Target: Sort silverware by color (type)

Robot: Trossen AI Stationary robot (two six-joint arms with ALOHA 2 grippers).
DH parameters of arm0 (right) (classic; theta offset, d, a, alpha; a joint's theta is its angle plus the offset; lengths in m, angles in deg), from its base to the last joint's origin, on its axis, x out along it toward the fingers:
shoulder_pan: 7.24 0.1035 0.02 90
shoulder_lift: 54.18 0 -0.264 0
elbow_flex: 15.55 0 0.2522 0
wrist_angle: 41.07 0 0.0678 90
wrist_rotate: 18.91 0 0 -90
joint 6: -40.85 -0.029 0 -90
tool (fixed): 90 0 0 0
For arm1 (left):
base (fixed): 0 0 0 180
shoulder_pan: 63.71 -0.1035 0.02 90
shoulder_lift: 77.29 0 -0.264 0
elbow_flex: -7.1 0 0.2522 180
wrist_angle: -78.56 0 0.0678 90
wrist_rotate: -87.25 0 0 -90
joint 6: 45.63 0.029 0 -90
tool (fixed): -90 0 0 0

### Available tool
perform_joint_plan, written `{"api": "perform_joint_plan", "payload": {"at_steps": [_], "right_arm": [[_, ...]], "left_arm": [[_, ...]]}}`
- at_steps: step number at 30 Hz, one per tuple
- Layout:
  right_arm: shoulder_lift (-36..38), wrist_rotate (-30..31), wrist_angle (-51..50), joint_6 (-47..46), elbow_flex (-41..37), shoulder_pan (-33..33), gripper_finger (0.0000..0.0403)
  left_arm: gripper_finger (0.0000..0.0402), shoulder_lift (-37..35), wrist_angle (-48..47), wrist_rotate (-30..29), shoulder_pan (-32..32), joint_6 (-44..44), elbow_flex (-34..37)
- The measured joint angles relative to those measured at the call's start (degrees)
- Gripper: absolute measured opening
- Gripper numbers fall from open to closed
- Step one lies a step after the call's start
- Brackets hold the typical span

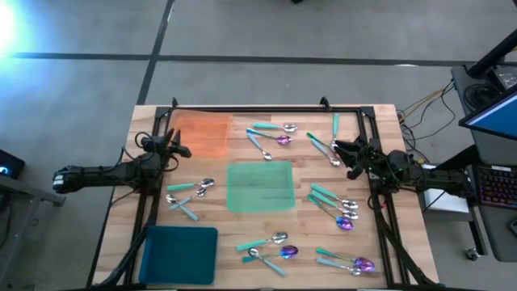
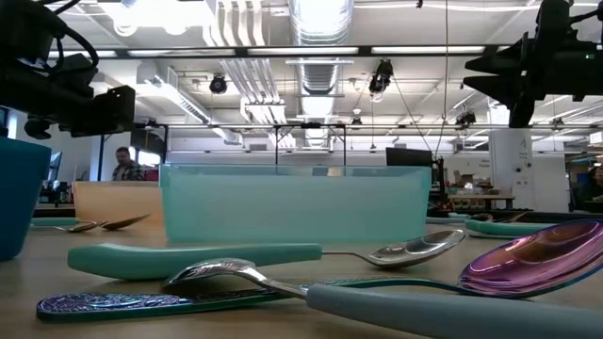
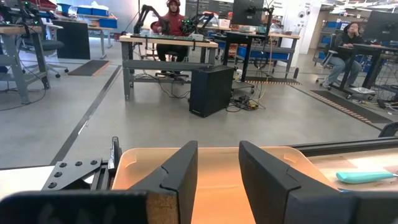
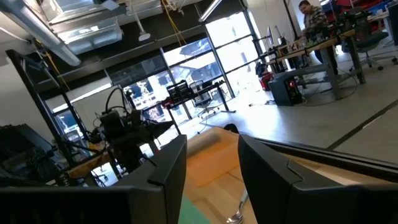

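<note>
While both pincers gape empty | silverware (image 1: 338, 204) scattered apart from them

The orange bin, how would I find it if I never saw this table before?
Look at the wooden table from above and go to its far left corner, just in front of the left gripper. The orange bin sits there. It is the only orange one: the green bin is in the middle and the teal bin is at the near left corner.

Left gripper (image 1: 179, 145) apparently empty, parted, right gripper (image 1: 343, 153) likewise
</note>
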Motion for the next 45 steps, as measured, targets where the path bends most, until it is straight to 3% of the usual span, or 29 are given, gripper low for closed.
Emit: {"api": "perform_joint_plan", "payload": {"at_steps": [27, 39, 45], "right_arm": [[0.0, 0.0, 0.3, 2.3, 0.0, -0.2, 0.0134], [0.0, 0.2, 3.4, -5.3, 0.0, -0.2, 0.0134], [-0.4, 0.6, 4.4, -3.8, 2.6, -0.2, 0.0134]], "left_arm": [[0.0103, 0.0, 0.0, 0.0, 0.0, 0.0, 0.0], [0.0103, 0.0, 0.0, 0.0, 0.0, 0.0, 0.0], [0.0103, 0.0, 0.0, 0.0, 0.0, 0.0, 0.0]]}}
